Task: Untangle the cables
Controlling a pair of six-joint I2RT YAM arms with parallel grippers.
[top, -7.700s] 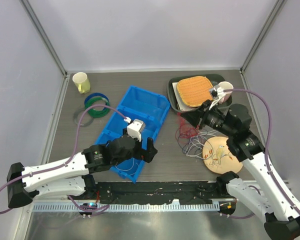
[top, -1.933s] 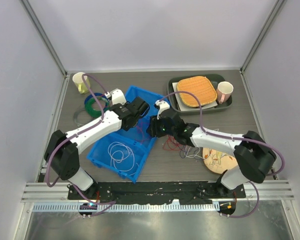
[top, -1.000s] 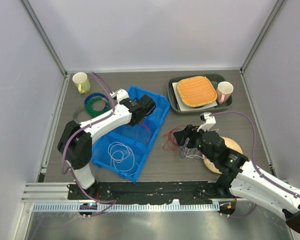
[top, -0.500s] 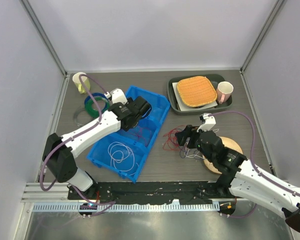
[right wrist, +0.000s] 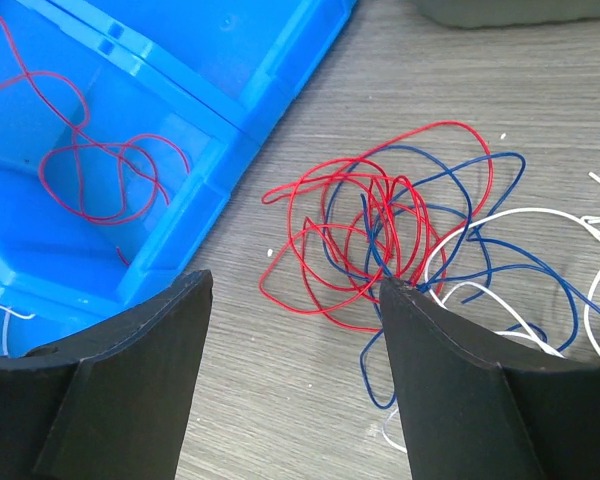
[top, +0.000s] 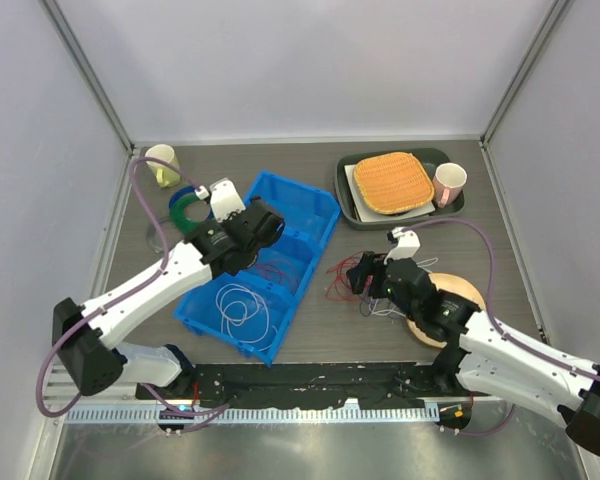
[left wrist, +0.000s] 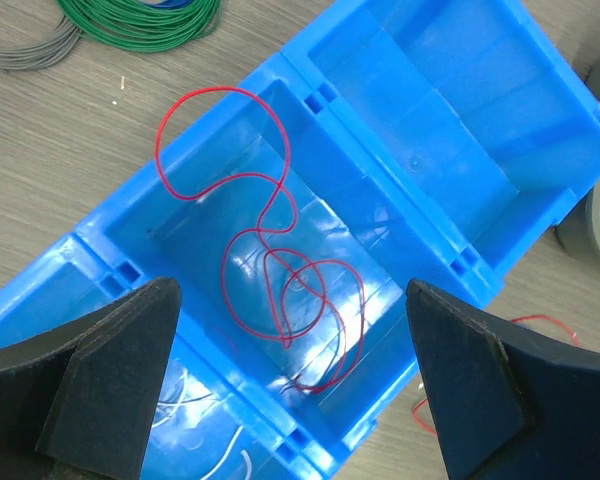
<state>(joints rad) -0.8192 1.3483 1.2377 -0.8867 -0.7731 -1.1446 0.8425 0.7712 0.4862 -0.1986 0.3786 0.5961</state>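
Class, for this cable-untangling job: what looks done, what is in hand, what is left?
Done: one red cable lies loose in the blue bin's middle compartment, a white cable in the near one. In hand: nothing; the left gripper hangs open above the bin, the right gripper open over the tangle. Left: that tangle of red, blue and white cables on the table.

In the bin's (top: 270, 262) middle compartment lies a loose cable (left wrist: 290, 290), in its near compartment a second cable (top: 242, 303), with the tangle (right wrist: 390, 225) on the table (top: 320, 320) just right of the bin, coils (top: 188, 207) left of it and a tray (top: 344, 196) behind-right.
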